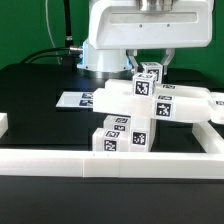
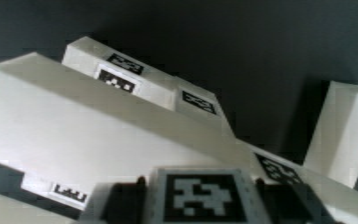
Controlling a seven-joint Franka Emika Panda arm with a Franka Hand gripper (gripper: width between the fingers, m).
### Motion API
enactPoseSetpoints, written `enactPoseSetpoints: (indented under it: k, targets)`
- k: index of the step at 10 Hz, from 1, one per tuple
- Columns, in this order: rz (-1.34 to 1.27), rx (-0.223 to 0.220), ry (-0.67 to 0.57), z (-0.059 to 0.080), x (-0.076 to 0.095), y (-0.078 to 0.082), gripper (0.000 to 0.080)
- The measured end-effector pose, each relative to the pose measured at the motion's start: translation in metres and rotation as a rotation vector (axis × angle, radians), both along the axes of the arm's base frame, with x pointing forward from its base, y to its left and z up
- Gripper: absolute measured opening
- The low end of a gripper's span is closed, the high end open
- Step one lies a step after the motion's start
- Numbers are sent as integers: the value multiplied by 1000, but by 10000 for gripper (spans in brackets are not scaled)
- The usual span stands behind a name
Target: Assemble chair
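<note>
The chair stands as a cluster of glossy white tagged blocks (image 1: 130,115) in the middle of the black table, just behind the front border wall. A wide part (image 1: 185,103) reaches toward the exterior view's right. My gripper (image 1: 150,68) comes down from the white arm and is shut on a small white tagged chair part (image 1: 148,78) at the top of the cluster. In the wrist view the dark fingers (image 2: 123,197) flank that tagged part (image 2: 202,198), with my gripper (image 2: 202,203) shut on it. Beyond it a long white block (image 2: 105,110) with tags runs slantwise, and another white piece (image 2: 345,130) stands beside it.
A long low white border wall (image 1: 110,163) runs along the table's front and turns back at both sides. The marker board (image 1: 78,98) lies flat behind the cluster on the exterior view's left. The arm's white base (image 1: 105,45) stands at the back.
</note>
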State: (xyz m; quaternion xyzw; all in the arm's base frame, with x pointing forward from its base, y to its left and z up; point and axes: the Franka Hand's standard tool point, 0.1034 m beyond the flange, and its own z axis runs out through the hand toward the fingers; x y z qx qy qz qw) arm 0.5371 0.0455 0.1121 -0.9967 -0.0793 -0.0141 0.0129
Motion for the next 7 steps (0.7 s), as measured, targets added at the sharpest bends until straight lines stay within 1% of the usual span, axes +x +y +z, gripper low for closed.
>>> enactPoseSetpoints:
  k: [2,3,5,6,7]
  targets:
    - [0,0,0,0,0,0,282]
    - [0,0,1,0,0,0,390]
    - [0,0,1,-1,0,0,390]
    - [4,-1,-1,0,0,0,620]
    - [13,-2,-13,1,2,-1,641]
